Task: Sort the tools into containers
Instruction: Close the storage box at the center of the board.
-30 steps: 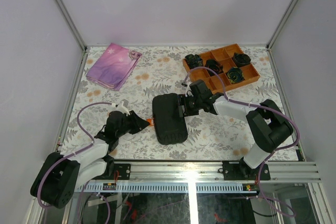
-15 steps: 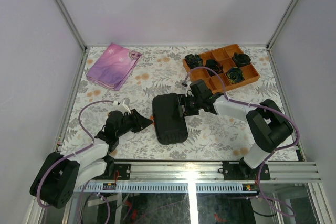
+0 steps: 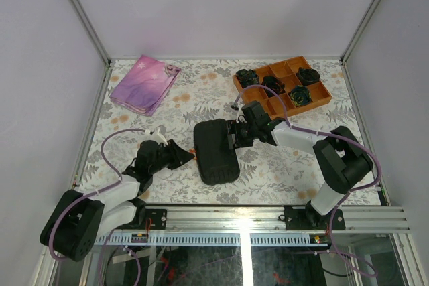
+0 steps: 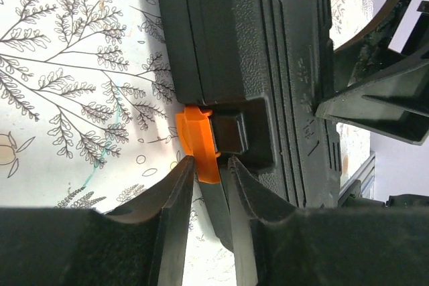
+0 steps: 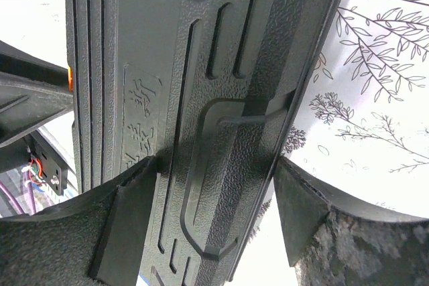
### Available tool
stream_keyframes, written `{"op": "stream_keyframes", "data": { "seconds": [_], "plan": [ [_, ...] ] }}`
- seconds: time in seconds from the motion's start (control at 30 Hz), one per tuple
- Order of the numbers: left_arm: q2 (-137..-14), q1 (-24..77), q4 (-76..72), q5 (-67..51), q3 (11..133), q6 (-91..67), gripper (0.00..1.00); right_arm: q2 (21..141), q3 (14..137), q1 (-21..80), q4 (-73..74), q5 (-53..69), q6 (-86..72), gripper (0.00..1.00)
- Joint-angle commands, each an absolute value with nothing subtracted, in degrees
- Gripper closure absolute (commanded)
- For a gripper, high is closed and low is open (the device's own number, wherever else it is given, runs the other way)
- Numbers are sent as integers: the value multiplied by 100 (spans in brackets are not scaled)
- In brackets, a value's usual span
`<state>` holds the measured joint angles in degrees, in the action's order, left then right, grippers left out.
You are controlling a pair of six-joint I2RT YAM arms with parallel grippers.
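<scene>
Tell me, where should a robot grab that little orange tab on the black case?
Pinch the orange tab across its thin width, coming in low from the left of the black case. It juts sideways from the case's edge, small and narrow, so only a side approach fits. The left gripper is open at its end.

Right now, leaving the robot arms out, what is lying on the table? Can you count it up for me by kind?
black tool case: 1
pink-purple pouch: 1
orange divided tray: 1
black rolled bundles: 4
Total: 7
</scene>
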<state>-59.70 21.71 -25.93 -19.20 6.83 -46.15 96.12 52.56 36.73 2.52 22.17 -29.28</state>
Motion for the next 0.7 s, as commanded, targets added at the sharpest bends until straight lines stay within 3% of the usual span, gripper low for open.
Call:
{"op": "stream_keyframes", "data": {
  "seconds": [0.0, 0.3, 0.47, 0.67],
  "plan": [
    [-6120, 2185, -2681, -1776, 809, -4474, 74, 10037, 5080, 3749, 898, 1783, -2582, 69],
    [-6372, 2183, -2956, -1878, 855, -4552, 78, 10013, 5035, 3751, 888, 1771, -2592, 70],
    [-6075, 2182, -2292, -1626, 1010, -4430, 86, 10003, 5038, 3744, 905, 1723, -2579, 70],
    [-5298, 2180, -1414, -1376, 1278, -4224, 87, 10054, 5056, 3748, 887, 1745, -2599, 71]
  ]
}}
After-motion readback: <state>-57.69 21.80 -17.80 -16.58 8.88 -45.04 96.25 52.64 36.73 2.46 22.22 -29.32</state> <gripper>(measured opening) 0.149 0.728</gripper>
